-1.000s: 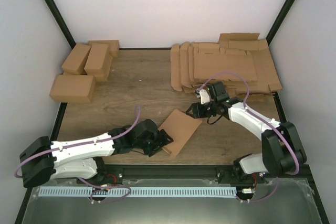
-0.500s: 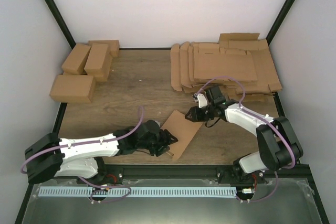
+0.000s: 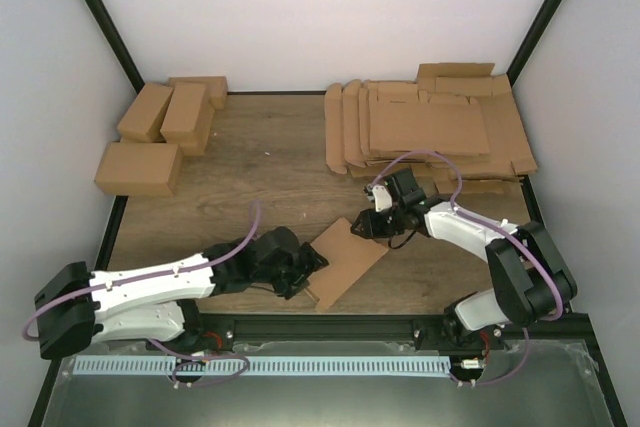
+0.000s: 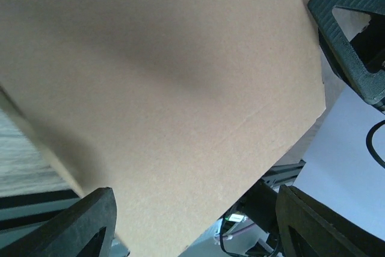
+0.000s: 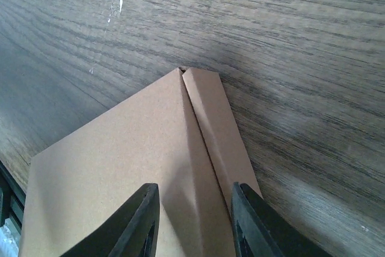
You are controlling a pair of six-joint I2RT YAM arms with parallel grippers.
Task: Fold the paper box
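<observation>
The paper box [image 3: 345, 262], a flat, partly folded brown sheet, lies near the table's front edge between the two arms. My left gripper [image 3: 305, 272] is at its near left edge. In the left wrist view the cardboard [image 4: 168, 88] fills the frame beyond the gripper [image 4: 195, 191], whose jaws stand wide apart. My right gripper [image 3: 365, 225] is low over the box's far corner. In the right wrist view its gripper [image 5: 192, 191] is open a moderate width above the sheet [image 5: 114, 173], and a narrow folded flap [image 5: 219, 124] with its seam runs between the fingers.
A stack of flat brown blanks [image 3: 430, 132] fills the back right of the wooden table [image 3: 270, 157]. Several folded cartons [image 3: 160, 132] sit at the back left. A black rail [image 3: 320, 327] runs along the near edge, just below the box.
The right gripper has moved lower and slightly toward the near edge, onto the box's far corner, and its jaws have narrowed. The box has shifted slightly toward the front edge.
</observation>
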